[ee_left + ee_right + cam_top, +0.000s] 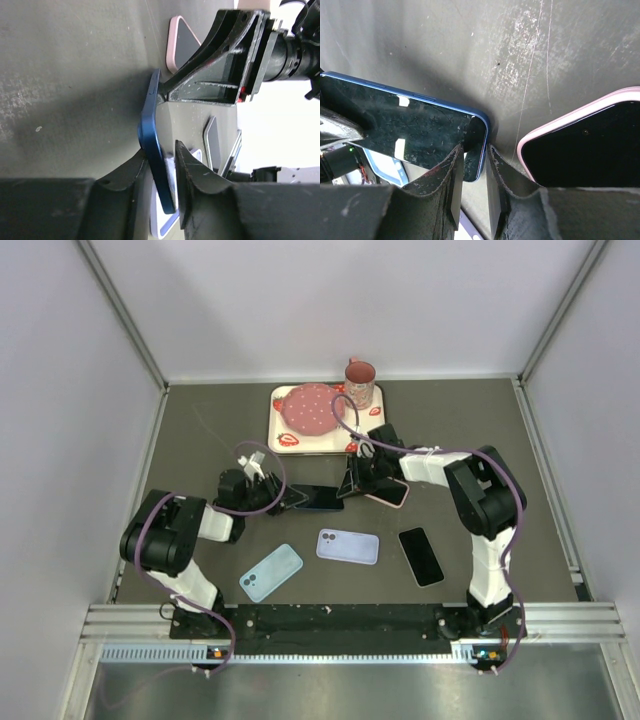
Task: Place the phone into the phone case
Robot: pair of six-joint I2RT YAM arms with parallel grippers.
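Blue glossy phone (420,130), rounded corners, pinched by left fingers (200,185), right fingers (440,180).

dark phone (318,498) mid-table | left hand (295,498) at its left end | right hand (349,483) at right end

Overhead rear view, facing wrist close-ups, sharing blue phone (410,125)

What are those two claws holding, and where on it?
The dark blue flat phone, pinched at opposite short ends: the left gripper on one end, the right gripper on the other, near a corner.
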